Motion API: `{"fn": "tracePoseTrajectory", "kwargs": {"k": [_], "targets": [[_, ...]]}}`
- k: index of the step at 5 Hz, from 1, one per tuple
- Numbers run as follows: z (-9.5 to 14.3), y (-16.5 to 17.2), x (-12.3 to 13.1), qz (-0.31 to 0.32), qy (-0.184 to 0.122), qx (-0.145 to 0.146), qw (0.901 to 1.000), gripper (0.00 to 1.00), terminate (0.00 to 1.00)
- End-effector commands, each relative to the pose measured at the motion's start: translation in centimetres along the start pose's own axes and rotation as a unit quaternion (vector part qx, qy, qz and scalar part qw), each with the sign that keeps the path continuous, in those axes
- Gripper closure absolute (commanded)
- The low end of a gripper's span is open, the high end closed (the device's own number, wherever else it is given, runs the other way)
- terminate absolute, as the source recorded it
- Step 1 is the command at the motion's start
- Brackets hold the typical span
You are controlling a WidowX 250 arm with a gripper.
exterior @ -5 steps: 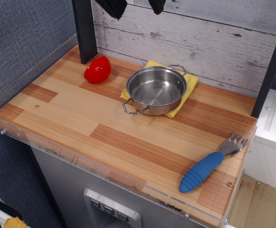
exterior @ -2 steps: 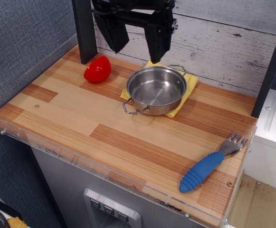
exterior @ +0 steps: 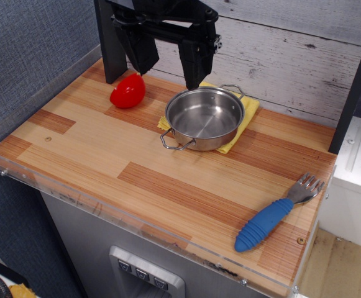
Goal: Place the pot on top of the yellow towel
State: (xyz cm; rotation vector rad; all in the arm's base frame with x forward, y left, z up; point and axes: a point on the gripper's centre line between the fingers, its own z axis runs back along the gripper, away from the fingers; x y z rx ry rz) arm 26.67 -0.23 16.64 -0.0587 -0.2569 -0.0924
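The shiny round stainless-steel pot (exterior: 205, 117) sits on the folded yellow towel (exterior: 247, 110) at upper centre of the frame. The black gripper (exterior: 166, 68) hangs just above and left of it, jaws spread wide, holding nothing, near the red rounded object (exterior: 128, 90).

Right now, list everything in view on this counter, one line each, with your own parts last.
pot: one, shiny steel, on the yellow towel toward the back, empty, two wire loop handles
yellow towel: one, yellow, under the pot, edges showing
red rounded object: one, red, back left, beside the dark post
fork: one, blue handle, metal tines, front right
counter: one, striped wood, clear guard along the front and left edges
hand: one, black, open, above the counter between the red object and the pot, holding nothing
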Motion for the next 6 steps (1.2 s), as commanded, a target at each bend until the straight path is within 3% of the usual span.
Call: {"fn": "tracePoseTrajectory", "kwargs": {"k": [1,5,6], "targets": [[1.06,-0.17,-1.51,0.021,-0.024,0.019,0.9993,0.0,0.0],[1.06,-0.17,-1.51,0.021,-0.024,0.019,0.9993,0.0,0.0],[1.06,-0.17,-1.51,0.021,-0.024,0.019,0.9993,0.0,1.0]]}}
